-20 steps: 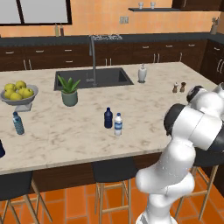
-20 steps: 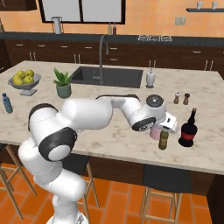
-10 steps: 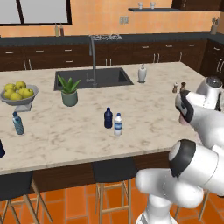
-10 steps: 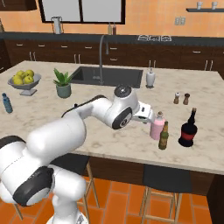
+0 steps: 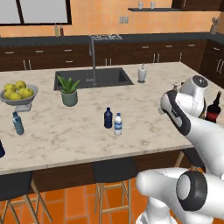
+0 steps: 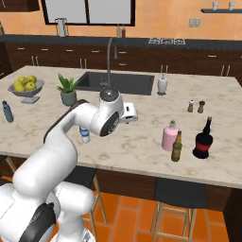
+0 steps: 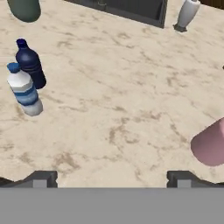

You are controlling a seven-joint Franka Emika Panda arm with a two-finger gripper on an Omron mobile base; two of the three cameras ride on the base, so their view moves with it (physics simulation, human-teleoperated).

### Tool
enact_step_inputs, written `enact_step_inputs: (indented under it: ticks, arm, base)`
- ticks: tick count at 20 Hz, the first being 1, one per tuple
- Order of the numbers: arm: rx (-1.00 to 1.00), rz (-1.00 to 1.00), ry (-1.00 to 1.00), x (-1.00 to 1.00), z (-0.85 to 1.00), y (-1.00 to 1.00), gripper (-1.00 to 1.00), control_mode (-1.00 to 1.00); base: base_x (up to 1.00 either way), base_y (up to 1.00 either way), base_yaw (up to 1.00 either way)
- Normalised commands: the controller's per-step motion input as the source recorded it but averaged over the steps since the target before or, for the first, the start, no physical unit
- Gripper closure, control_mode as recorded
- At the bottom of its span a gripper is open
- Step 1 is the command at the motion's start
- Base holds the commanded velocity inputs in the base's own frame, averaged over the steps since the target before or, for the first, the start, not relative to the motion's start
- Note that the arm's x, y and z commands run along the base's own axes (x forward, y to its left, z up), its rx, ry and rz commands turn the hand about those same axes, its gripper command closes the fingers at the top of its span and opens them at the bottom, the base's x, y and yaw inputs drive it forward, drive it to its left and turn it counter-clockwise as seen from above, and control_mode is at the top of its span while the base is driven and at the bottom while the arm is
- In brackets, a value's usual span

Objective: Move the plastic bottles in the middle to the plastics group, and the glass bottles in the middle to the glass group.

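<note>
Swinging left from the olive-brown bottle [image 6: 177, 147], now parked beside the pink bottle [image 6: 168, 136], your gripper [image 7: 111, 178] shows fingertips spread apart, empty; two plastic bottles, navy [image 7: 30, 64] and white, await mid-counter.
</note>
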Motion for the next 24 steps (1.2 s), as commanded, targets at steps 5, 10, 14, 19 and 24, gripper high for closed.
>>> enact_step_inputs:
  ticks: [5, 10, 14, 19, 24]
  arm:
    - [-0.03, 0.25, -0.01, 0.21, 0.04, 1.0, -1.0, -1.0]
    - [-0.07, 0.08, 0.0, 0.06, 0.24, 1.0, -1.0, -1.0]
    - [-0.14, 0.0, 0.0, 0.0, 0.0, 1.0, -1.0, -1.0]
    - [-0.02, -0.06, 0.0, 0.07, -0.07, 0.31, -1.0, -1.0]
    - [0.12, -0.24, 0.0, 0.54, -0.58, 0.0, -1.0, -1.0]
  base:
    - [0.0, 0.0, 0.0]
    - [0.0, 0.0, 0.0]
    - [0.0, 0.0, 0.0]
    - [0.0, 0.0, 0.0]
    - [0.0, 0.0, 0.0]
